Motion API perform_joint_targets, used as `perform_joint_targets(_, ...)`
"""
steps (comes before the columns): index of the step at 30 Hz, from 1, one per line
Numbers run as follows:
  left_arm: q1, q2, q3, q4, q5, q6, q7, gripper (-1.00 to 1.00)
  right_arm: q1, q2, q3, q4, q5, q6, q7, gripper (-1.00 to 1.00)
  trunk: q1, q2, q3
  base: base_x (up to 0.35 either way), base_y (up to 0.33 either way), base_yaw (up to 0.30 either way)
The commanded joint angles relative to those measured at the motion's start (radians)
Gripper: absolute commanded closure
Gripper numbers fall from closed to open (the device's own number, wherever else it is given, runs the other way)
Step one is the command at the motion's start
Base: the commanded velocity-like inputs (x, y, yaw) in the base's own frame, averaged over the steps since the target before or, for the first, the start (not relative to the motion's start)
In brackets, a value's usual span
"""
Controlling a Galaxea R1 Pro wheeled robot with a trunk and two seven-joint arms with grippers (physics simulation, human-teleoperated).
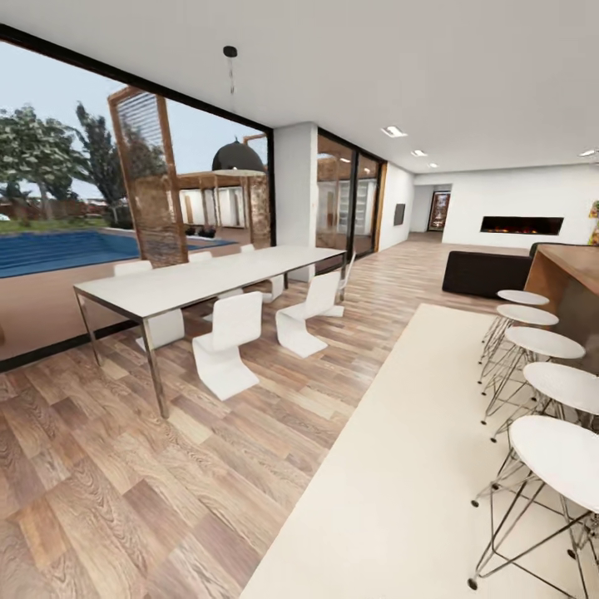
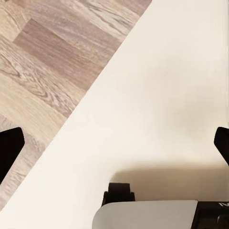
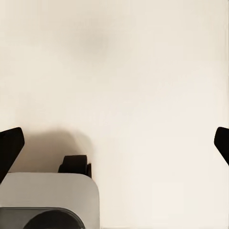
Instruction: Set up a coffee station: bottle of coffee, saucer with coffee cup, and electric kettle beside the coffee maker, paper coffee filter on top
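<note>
Coffee station things: from the head view we find no coffee maker, bottle, filter, saucer, cup or kettle; we judge we are on our way to the kitchen, so none of the task is done yet.
Head view, left side: we look over a long white dining table [image 1: 208, 279] with white chairs [image 1: 226, 343] around it, standing on the wood floor [image 1: 125, 491] beside tall windows [image 1: 91, 200] that face a pool.
Head view, right side: a row of white bar stools [image 1: 545, 343] lines a brown counter [image 1: 574, 270], likely the kitchen edge we need to reach; a cream rug [image 1: 399, 466] runs beside them.
Head view, far end: a dark sofa [image 1: 484, 272] and a wall fireplace [image 1: 522, 225] sit well apart from us.
Left wrist view: our left gripper [image 2: 114, 143] hangs over the rug's border with the wood floor, its dark fingertips [image 2: 9, 148] spread wide at either side with nothing between them; we judge it is kept low and empty for travel. Part of our base with a black wheel [image 2: 118, 193] shows below.
Right wrist view: our right gripper [image 3: 114, 143] points down at the rug, fingertips [image 3: 10, 145] likewise wide apart and holding nothing, above another base wheel [image 3: 75, 164].
</note>
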Motion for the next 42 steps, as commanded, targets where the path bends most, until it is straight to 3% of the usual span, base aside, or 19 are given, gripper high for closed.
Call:
perform_joint_targets(1,0.001,0.0,0.001,-0.001,0.0,-0.001,0.001,-1.0,-0.001,0.0,0.0,0.001,0.0,-0.003,0.0,-1.0,0.0,0.0,0.0,0.0,0.0,-0.252)
perform_joint_targets(17,0.001,-0.001,0.0,-0.001,0.0,-0.001,0.002,-1.0,-0.001,0.0,0.0,0.001,0.0,-0.003,0.0,-1.0,0.0,0.0,0.007,0.0,0.0,-0.25)
perform_joint_targets(29,0.001,0.0,0.002,0.0,0.0,0.0,0.002,-1.0,-0.001,0.0,-0.001,0.001,0.0,-0.003,-0.002,-1.0,0.0,0.0,0.009,-0.144,0.099,-0.09)
perform_joint_targets(42,0.001,0.0,0.001,0.0,0.0,-0.001,0.002,-1.0,-0.001,0.0,-0.001,0.001,0.0,-0.003,-0.002,-1.0,0.0,0.0,0.012,-0.022,0.017,-0.241)
